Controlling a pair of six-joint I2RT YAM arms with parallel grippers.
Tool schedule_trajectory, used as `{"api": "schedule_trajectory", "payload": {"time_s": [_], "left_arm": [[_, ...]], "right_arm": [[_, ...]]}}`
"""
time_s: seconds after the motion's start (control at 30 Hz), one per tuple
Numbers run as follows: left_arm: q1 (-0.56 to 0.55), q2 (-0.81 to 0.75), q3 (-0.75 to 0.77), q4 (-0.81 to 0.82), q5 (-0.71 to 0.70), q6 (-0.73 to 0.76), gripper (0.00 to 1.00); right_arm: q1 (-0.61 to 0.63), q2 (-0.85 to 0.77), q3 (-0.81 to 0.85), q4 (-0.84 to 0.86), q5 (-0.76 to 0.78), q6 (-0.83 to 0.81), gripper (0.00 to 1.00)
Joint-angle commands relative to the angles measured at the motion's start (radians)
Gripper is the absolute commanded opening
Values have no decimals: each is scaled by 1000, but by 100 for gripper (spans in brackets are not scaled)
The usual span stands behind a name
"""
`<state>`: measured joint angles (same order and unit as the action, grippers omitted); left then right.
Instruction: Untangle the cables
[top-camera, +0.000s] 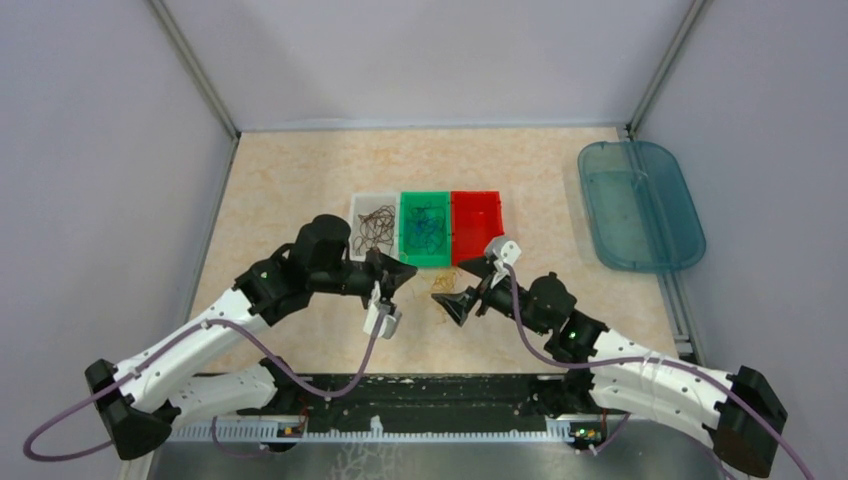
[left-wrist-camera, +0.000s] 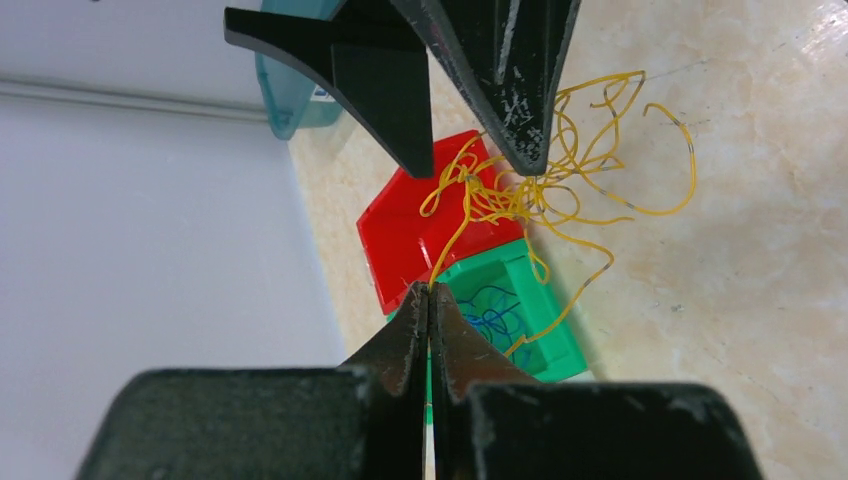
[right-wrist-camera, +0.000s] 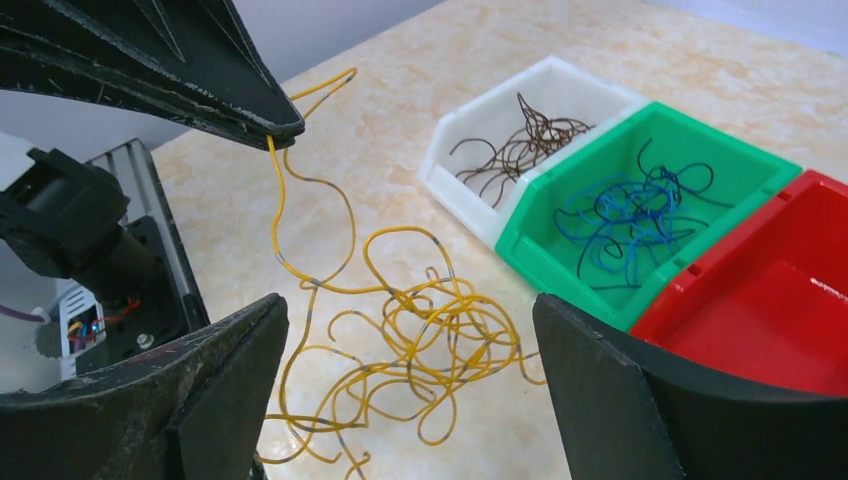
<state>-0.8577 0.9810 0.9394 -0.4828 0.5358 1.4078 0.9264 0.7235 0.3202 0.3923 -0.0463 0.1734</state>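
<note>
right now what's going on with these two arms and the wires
The left end effector is shut on one strand of the yellow cables, holding it up with the loose tangle hanging from it in the air. The right end effector is open by that tangle, gripping nothing. The brown cables lie in the white bin and the blue cables in the green bin. The red bin looks empty.
</note>
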Motion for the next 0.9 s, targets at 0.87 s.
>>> {"api": "schedule_trajectory", "payload": {"time_s": [0.87], "left_arm": [[-5,-101,-17,-48,39,459,0]], "right_arm": [[6,72,409,-376,-437,-252,89]]}}
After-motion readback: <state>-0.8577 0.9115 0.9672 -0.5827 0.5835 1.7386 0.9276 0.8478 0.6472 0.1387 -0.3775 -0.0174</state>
